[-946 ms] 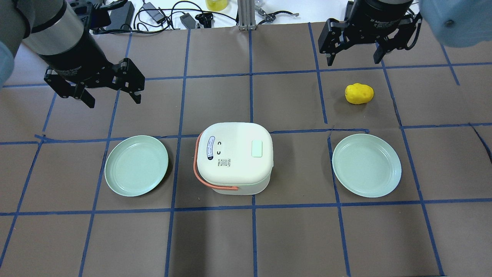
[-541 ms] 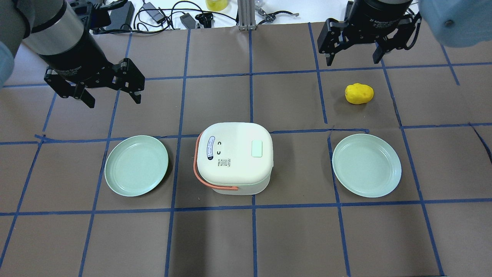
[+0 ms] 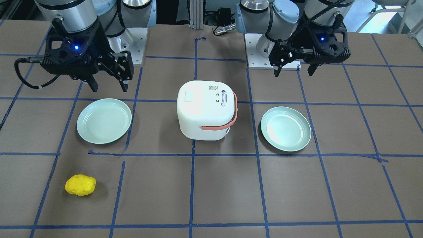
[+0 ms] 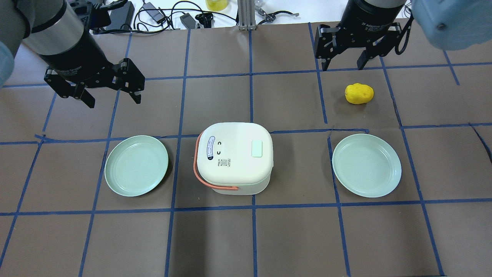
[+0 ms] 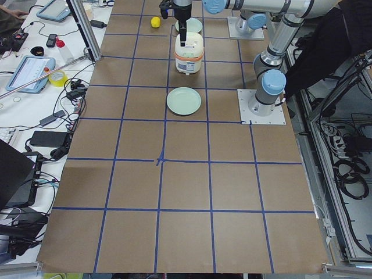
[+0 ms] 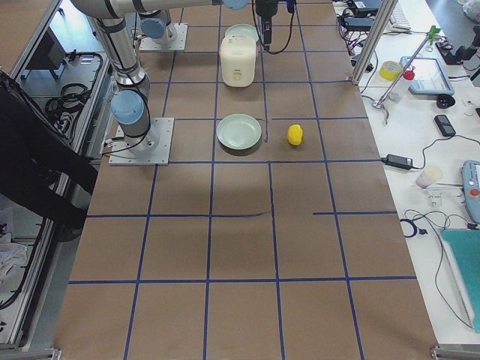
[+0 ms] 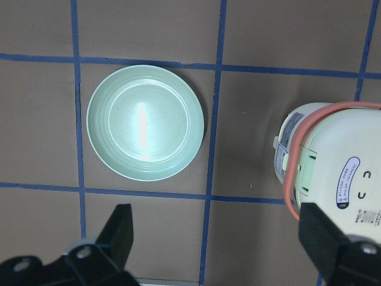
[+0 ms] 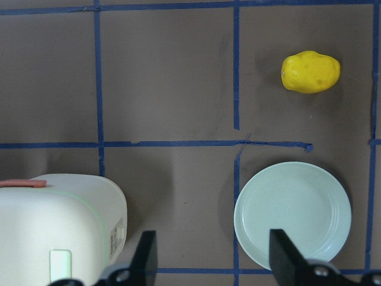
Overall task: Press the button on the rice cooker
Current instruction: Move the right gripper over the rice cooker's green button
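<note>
The white rice cooker (image 4: 233,157) with an orange handle stands mid-table between two plates. Its button (image 4: 256,148), a pale rounded-square pad, sits on the lid's right side; it also shows in the front view (image 3: 190,96) and at the bottom of the right wrist view (image 8: 61,264). My left gripper (image 4: 113,100) is open and empty, hovering behind the left plate, far left of the cooker. My right gripper (image 4: 342,66) is open and empty, high on the right, well away from the button. The left wrist view shows the cooker's (image 7: 333,167) handle side.
Two pale green plates (image 4: 136,165) (image 4: 366,165) flank the cooker. A yellow potato-like object (image 4: 359,94) lies beyond the right plate. Cables and gear lie beyond the table's far edge.
My right gripper has shifted left, and its fingers look somewhat closer together. The left arm and the cooker have not moved.
</note>
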Tool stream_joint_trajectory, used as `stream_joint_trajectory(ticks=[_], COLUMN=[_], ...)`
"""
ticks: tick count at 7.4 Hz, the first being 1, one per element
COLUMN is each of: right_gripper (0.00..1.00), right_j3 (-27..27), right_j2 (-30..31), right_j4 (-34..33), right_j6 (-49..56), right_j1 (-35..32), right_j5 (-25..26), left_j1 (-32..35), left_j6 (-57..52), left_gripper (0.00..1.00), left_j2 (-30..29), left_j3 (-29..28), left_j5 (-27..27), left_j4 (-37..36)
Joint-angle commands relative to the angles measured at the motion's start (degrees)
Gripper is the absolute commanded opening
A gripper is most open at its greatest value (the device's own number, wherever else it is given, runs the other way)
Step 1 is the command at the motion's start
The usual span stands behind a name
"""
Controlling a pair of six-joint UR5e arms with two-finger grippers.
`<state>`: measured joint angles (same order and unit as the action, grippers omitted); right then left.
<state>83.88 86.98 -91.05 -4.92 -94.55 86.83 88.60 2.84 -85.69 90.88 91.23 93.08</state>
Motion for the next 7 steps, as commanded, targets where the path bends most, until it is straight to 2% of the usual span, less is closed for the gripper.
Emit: stream_joint_trajectory(ticks=[1, 2, 3, 4, 5, 7], right_gripper=[0.16, 0.12, 0.03, 0.00, 0.00, 0.00], right_j3=[2.59, 4.26, 6.19, 7.43, 8.49, 12.52], right_j2=[-0.06, -0.32, -0.93, -1.72, -2.60, -3.92], right_j4=[0.17, -0.27, -0.88, -1.32, -3.15, -11.57], right_j6=[-4.89, -6.41, -7.46, -9.74, -10.72, -14.23], right_j1=[-2.90, -6.14, -9.04, -11.33, -13.88, -16.62], right_j5=[-3.07, -2.98, -2.81, -2.63, -2.37, -2.19], left_j1=[0.00, 0.00, 0.00, 0.00, 0.00, 0.00], left_j6=[-0.02, 0.06, 0.06, -0.02, -0.02, -0.02], left_gripper=[1.00, 1.00, 1.00, 1.00, 1.00, 1.00], left_j2=[0.00, 0.00, 0.00, 0.00, 0.00, 0.00], left_j3=[0.00, 0.00, 0.00, 0.00, 0.00, 0.00], left_j5=[0.00, 0.00, 0.00, 0.00, 0.00, 0.00], left_j4=[0.00, 0.00, 0.00, 0.00, 0.00, 0.00])
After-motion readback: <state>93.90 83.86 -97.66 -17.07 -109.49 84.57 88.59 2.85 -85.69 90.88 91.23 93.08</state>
